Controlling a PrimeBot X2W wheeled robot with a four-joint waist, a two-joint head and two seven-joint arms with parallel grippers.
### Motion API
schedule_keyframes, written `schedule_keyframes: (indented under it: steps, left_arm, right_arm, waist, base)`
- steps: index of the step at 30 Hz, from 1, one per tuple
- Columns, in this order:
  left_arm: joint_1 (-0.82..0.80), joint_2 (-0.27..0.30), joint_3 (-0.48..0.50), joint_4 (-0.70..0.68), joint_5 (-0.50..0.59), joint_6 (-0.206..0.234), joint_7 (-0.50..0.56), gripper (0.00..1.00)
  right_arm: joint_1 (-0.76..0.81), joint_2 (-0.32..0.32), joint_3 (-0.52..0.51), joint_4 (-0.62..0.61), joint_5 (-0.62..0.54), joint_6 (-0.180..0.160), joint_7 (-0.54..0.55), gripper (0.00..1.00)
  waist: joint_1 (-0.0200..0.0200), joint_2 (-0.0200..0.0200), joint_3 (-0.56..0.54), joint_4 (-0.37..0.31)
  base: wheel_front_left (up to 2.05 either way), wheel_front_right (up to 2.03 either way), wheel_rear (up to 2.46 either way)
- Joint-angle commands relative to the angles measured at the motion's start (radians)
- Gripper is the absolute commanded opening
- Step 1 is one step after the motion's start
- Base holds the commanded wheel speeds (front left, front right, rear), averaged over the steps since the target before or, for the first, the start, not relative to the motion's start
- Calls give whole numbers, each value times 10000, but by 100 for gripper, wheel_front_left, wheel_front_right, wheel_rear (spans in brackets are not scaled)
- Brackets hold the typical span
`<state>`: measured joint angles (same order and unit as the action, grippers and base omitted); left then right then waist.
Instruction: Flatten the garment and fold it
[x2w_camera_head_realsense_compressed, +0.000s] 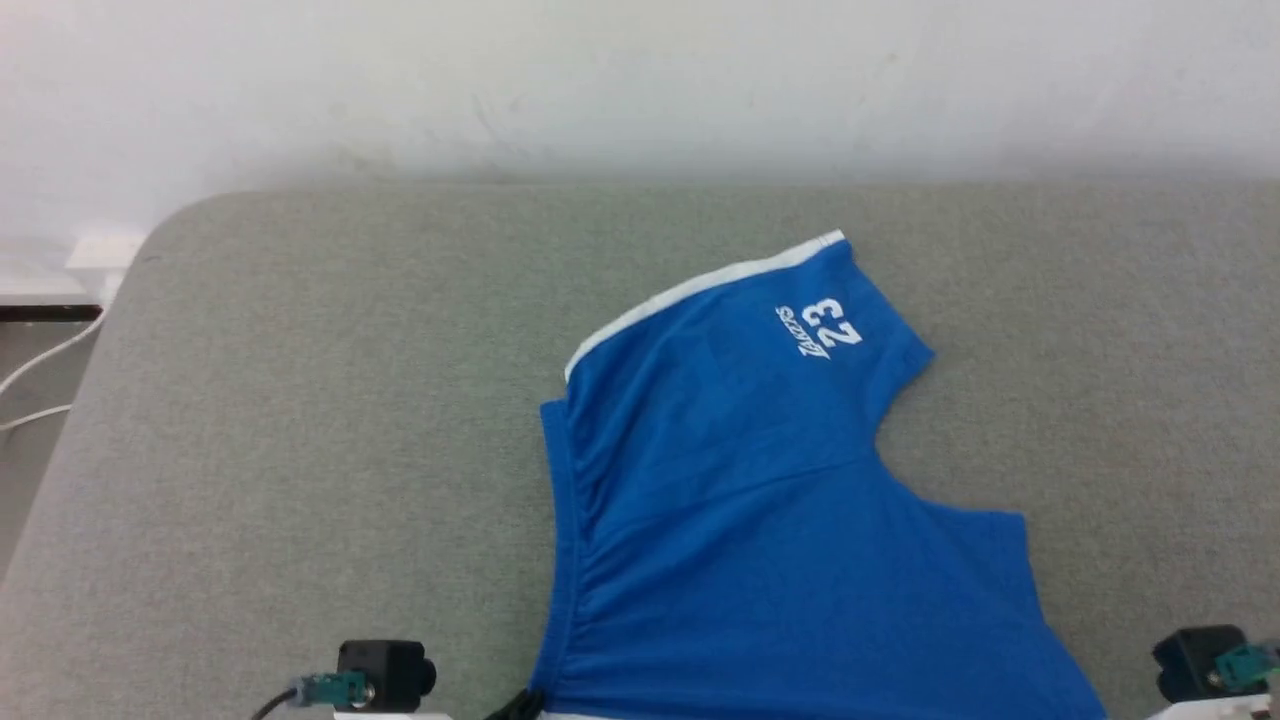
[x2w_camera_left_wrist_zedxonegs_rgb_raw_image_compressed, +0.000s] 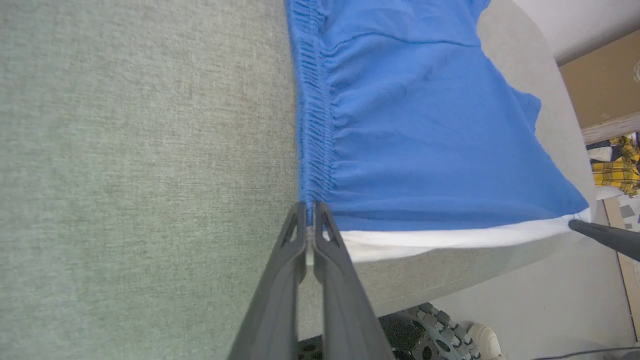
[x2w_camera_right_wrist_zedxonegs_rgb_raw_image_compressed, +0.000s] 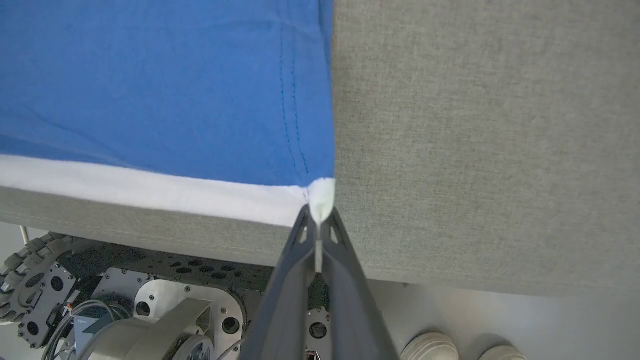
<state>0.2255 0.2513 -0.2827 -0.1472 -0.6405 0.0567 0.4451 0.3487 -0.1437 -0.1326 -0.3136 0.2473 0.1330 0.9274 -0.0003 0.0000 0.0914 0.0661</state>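
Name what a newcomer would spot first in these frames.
The bright blue garment with its white 23 print dominates, spread right of centre on the grey padded surface. At the near edge, the left claw is shut on the gathered waistband corner. The right claw is shut on the white-banded corner, and the white band runs between them.

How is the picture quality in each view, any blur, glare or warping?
Head view: soft and hazy, wall washed out. Left wrist view: wide-angle makes the left gripper loom large; garment evenly lit. Right wrist view: grey surface weave sharp, no glare.
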Motion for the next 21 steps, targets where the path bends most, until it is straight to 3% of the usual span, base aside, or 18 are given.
schedule_keyframes:
  steps: [1,5,10,21]
  left_arm:
    - [40,70,32,-152,57,85,17,0]
    - [-47,-109,-100,-918,160,154,-136,0]
    - [-1144,-451,-154,-811,431,103,-583,0]
    - [-4793,-1454,-186,1774,1094,60,-1958,0]
  right_arm:
    - [8,-13,-117,-206,-92,-23,42,0]
    - [-115,17,-275,-1157,-311,-23,-101,0]
    - [-1791,-632,-79,-1161,-637,-23,-878,0]
    - [-7570,-2456,1905,2183,-558,-23,-1772,0]
  waist:
    - [3,0,-118,150]
    - [3,0,-65,254]
    - [3,0,204,448]
    - [3,0,1791,1158]
  base:
    - [0,0,0]
    - [0,0,0]
    - [0,0,0]
    - [0,0,0]
